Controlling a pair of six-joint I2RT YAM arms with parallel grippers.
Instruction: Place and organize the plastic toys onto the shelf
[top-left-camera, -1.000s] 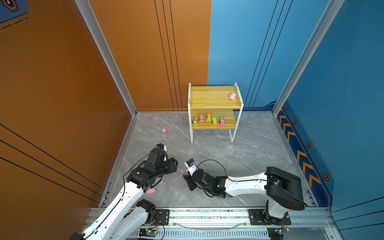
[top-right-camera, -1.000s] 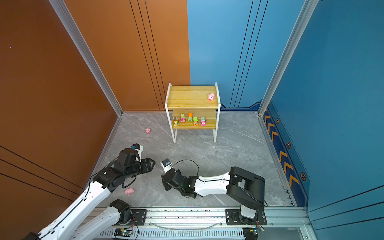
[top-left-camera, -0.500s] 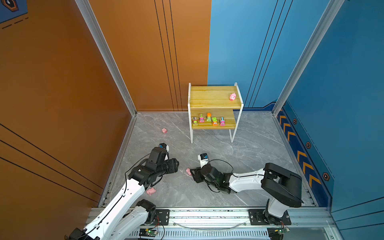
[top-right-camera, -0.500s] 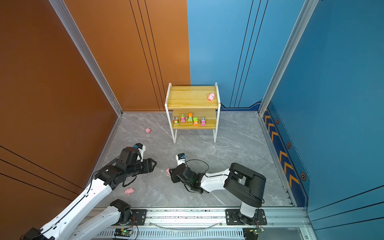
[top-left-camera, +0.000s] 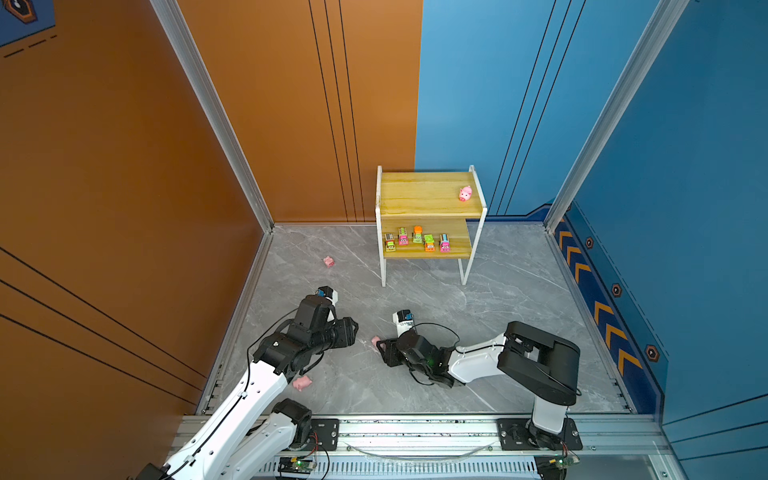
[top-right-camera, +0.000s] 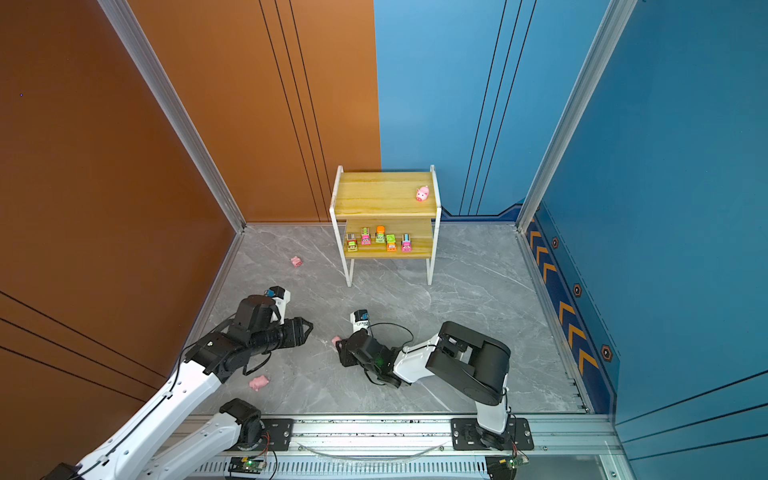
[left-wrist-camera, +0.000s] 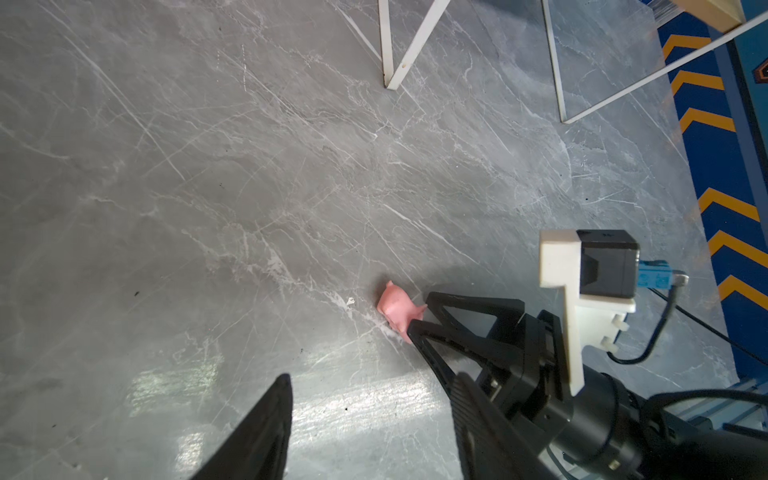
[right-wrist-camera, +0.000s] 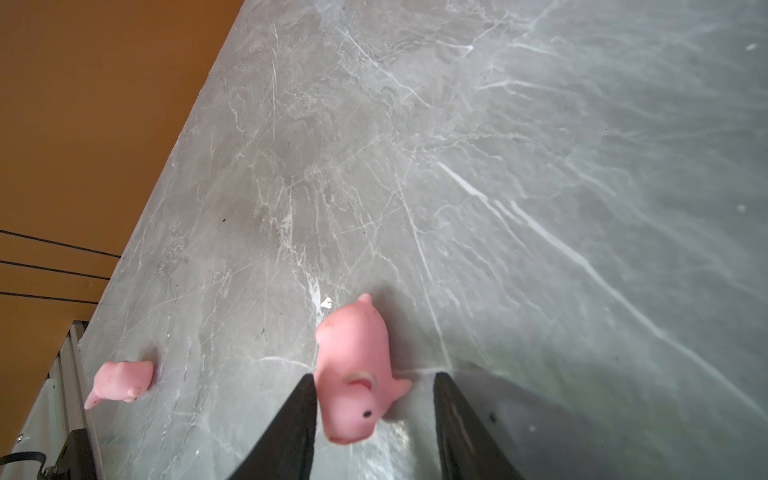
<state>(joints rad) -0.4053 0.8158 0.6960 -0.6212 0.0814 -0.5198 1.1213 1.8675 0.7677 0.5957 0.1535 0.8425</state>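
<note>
Nearest the front rail, a small rounded pink plastic pig (top-left-camera: 302, 382) lies on its side on the grey marbled surface (top-left-camera: 519, 299), near the front left corner beside the left arm; a sweep of that arm could knock it against the rail.

A little farther in, the right gripper (right-wrist-camera: 374, 399) lies low with its jaws partly apart around a second pink pig (right-wrist-camera: 353, 370). One finger touches the pig's flank while the other stands clear, so the pig is straddled, not gripped. If the jaws close off-centre, the rounded, smooth body will likely squirt out or roll. The left gripper (top-left-camera: 351, 328) hovers close by, jaws parted and empty; the two arms could collide.

Farther back, a third pig (top-left-camera: 328, 261) sits near the left edge.

At the far edge stands the two-tier yellow wooden shelf (top-left-camera: 415, 199): five bright toy trucks (top-left-camera: 417, 240) on its lower board, one pig (top-left-camera: 465, 193) near the upper board's right edge, where a nudge might topple it.
</note>
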